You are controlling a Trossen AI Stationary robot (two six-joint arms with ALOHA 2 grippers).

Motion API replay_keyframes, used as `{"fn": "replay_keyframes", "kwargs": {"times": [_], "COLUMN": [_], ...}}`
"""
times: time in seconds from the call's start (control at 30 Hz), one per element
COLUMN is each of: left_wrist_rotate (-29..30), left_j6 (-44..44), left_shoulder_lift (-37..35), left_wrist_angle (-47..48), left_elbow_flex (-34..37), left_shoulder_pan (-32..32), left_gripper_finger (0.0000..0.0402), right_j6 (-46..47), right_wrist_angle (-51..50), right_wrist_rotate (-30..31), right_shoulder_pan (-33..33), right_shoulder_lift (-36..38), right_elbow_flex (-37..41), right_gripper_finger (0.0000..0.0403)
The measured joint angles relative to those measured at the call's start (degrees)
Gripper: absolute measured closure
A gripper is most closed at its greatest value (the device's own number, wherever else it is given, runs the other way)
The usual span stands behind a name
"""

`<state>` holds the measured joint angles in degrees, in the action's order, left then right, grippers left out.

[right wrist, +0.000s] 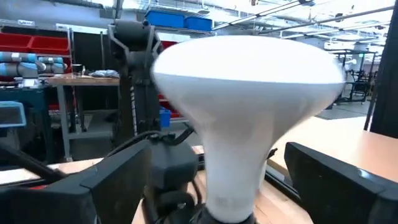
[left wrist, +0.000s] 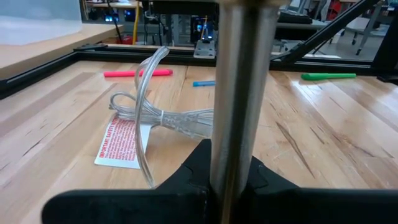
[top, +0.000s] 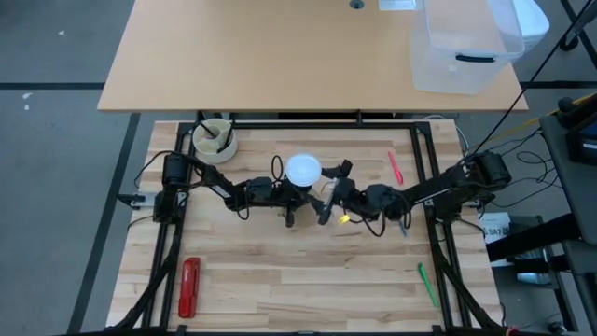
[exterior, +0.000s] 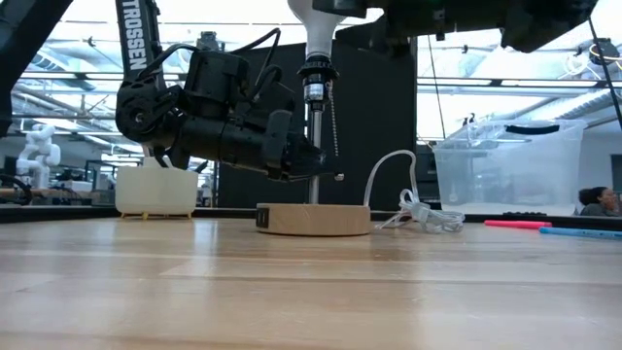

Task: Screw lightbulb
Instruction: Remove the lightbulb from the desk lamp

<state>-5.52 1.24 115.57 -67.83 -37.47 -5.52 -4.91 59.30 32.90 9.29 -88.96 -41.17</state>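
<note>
**Bulb upright in the socket, left gripper shut around the post, right gripper closing in**

I took the wooden lamp base (exterior: 313,219) as my landmark. The lightbulb (top: 303,170) stood straight above it, seated at the top of the metal post (left wrist: 239,93), its long axis vertical, dome up and neck down into the black socket (exterior: 317,78).

My left gripper (top: 287,198) sat low beside the base, shut around the post. In the left wrist view the post ran up between the dark fingers (left wrist: 193,174), which pressed it on both sides.

My right gripper (right wrist: 199,180) was on the opposite side of the base, up at bulb height. Its fingers stood apart with the bulb's neck between them, not touching that I could see. I judged the right arm the one placed to turn the bulb, about that vertical axis.

Readable writing: "TROSSEN" down the arm (exterior: 134,39), and "IMPORTANT SAFETY" on the red-and-white tag (left wrist: 120,142) by the clear cord (left wrist: 155,112).
</note>
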Motion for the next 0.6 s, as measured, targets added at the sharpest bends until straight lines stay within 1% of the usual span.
{"fn": "replay_keyframes", "kwargs": {"times": [0.13,0.27,0.4,0.6], "left_wrist_rotate": [0.0,0.0,0.1,0.1], "left_j6": [0.0,0.1,0.1,0.1], "left_shoulder_lift": [0.0,0.0,0.0,0.0], "left_wrist_angle": [0.0,0.0,0.0,0.0], "left_elbow_flex": [0.0,0.0,0.0,0.0], "left_shoulder_pan": [0.0,0.0,0.0,0.0], "left_gripper_finger": [0.0377,0.0377,0.0377,0.0377], "right_j6": [1.0,0.5,-0.8,-1.7], "right_wrist_angle": [-1.4,-2.7,-2.6,-2.5], "right_wrist_rotate": [0.1,-0.4,-1.9,-4.8], "right_shoulder_pan": [-1.5,-2.7,-3.8,-4.9], "right_shoulder_lift": [-1.2,-4.4,-6.9,-7.4], "right_elbow_flex": [-1.9,-5.0,-7.6,-8.5], "right_gripper_finger": [0.0042,0.0047,0.0049,0.0057]}}
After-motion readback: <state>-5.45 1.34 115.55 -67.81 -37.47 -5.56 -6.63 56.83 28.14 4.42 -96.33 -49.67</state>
